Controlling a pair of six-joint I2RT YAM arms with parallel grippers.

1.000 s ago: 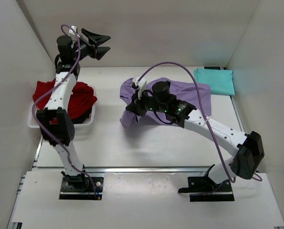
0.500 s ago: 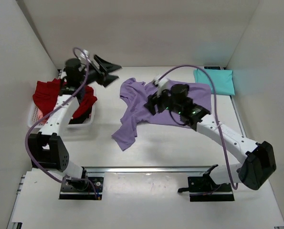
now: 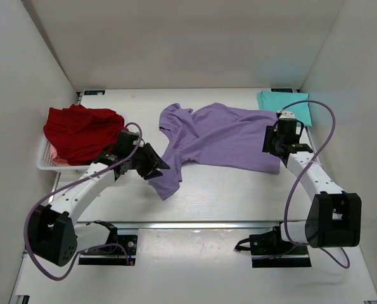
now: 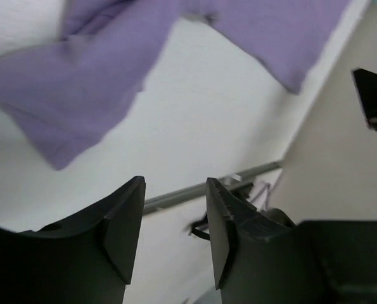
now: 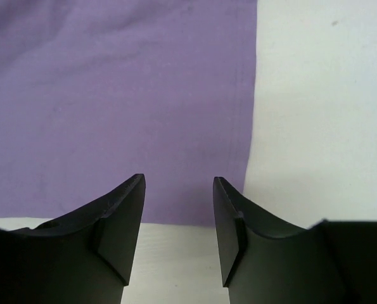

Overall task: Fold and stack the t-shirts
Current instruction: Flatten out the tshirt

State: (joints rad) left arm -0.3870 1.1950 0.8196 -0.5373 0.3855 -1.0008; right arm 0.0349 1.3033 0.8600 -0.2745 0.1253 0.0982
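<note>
The lavender-purple t-shirt [image 3: 220, 136] lies spread and rumpled across the table's middle, one sleeve trailing to the front left [image 3: 168, 180]. My left gripper [image 3: 159, 166] is open and empty, low beside that sleeve; the sleeve shows in the left wrist view [image 4: 80, 88]. My right gripper [image 3: 268, 144] is open and empty over the shirt's right hem, seen in the right wrist view [image 5: 175, 95]. A folded teal-turquoise t-shirt [image 3: 288, 106] lies at the back right. Deep red t-shirts [image 3: 80, 130] are heaped in the basket.
A white slotted basket [image 3: 45, 161] stands at the left under the red heap. White walls close in the table on the left, back and right. A metal rail [image 3: 194, 223] runs along the near edge.
The left arm has swung down from high at the back to the shirt's front-left sleeve. The right arm has moved right, off the shirt's middle to its right hem. The shirt now lies spread out.
</note>
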